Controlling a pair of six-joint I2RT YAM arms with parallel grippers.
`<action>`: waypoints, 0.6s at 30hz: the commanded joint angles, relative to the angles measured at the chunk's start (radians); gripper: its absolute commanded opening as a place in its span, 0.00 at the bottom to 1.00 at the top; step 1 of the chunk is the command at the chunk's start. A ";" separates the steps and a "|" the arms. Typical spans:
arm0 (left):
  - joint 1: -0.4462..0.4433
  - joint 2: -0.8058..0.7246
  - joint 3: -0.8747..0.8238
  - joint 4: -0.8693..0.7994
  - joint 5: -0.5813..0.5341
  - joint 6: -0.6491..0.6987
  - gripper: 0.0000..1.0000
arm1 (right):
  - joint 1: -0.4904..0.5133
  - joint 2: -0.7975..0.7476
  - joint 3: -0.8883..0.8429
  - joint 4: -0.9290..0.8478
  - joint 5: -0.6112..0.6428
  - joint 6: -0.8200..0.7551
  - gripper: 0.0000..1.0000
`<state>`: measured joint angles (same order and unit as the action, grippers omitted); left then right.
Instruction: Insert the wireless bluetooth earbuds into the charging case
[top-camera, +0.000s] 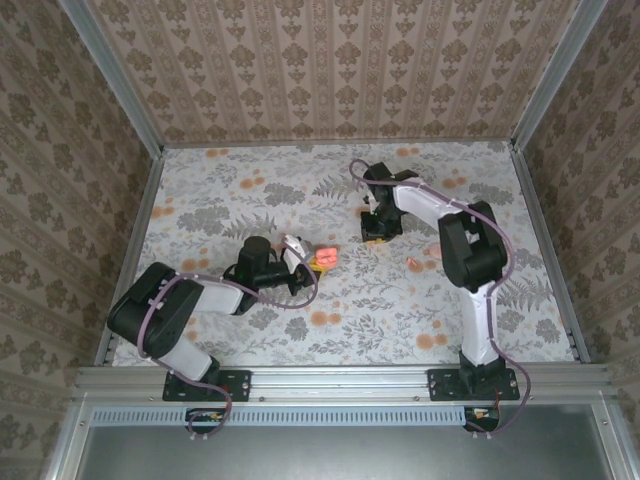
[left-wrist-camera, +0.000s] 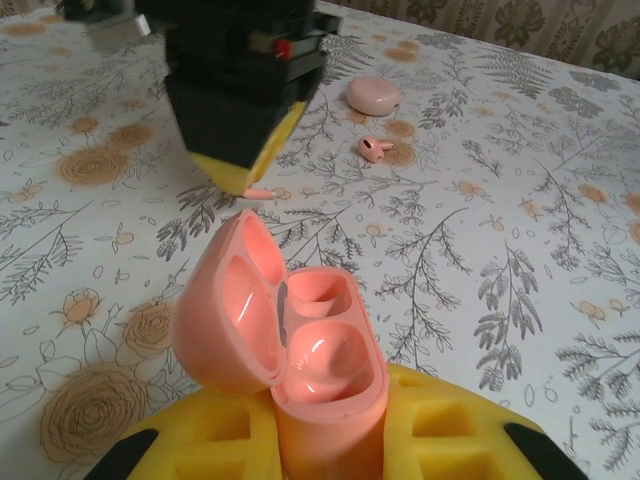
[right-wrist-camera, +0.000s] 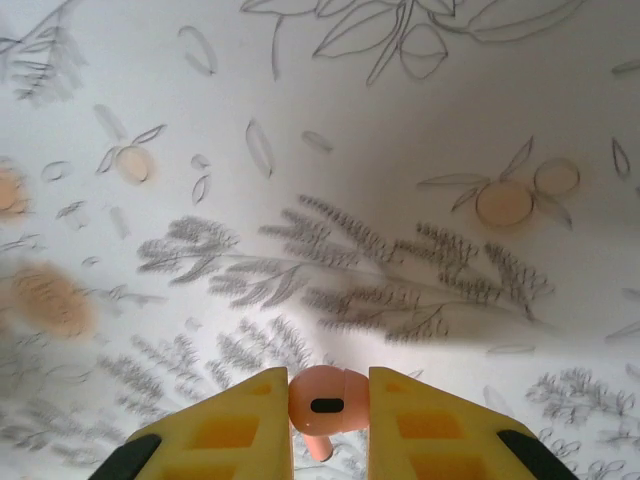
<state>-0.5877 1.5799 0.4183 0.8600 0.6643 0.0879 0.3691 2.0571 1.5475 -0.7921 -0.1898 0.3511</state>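
Note:
The salmon-pink charging case (left-wrist-camera: 330, 385) stands upright between my left gripper's (left-wrist-camera: 325, 425) yellow fingers, which are shut on its body. Its lid hangs open to the left and both wells look empty. From above, the case (top-camera: 323, 260) sits at the left gripper's (top-camera: 305, 262) tip, mid-table. My right gripper (right-wrist-camera: 330, 385) is shut on one pink earbud (right-wrist-camera: 322, 402), stem pointing down, just above the cloth. That gripper (top-camera: 380, 230) is low, right of the case and further back. A second earbud (left-wrist-camera: 375, 150) lies loose on the cloth beyond it.
A pink rounded pebble-like object (left-wrist-camera: 373, 95) rests on the floral cloth behind the loose earbud. The right gripper's black and yellow body (left-wrist-camera: 245, 100) hangs close ahead of the open case. Patterned walls (top-camera: 330, 70) enclose the table on three sides.

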 joint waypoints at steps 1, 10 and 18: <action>-0.013 0.039 0.031 0.142 0.005 -0.050 0.12 | -0.006 -0.168 -0.150 0.265 -0.071 0.109 0.19; -0.049 0.102 0.095 0.210 0.009 -0.104 0.12 | -0.005 -0.522 -0.478 0.652 -0.088 0.162 0.17; -0.061 0.158 0.139 0.342 -0.015 -0.212 0.12 | 0.012 -0.764 -0.681 0.888 -0.060 0.197 0.17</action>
<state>-0.6422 1.7184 0.5255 1.1030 0.6533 -0.0563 0.3714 1.3510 0.9203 -0.0460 -0.2588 0.5114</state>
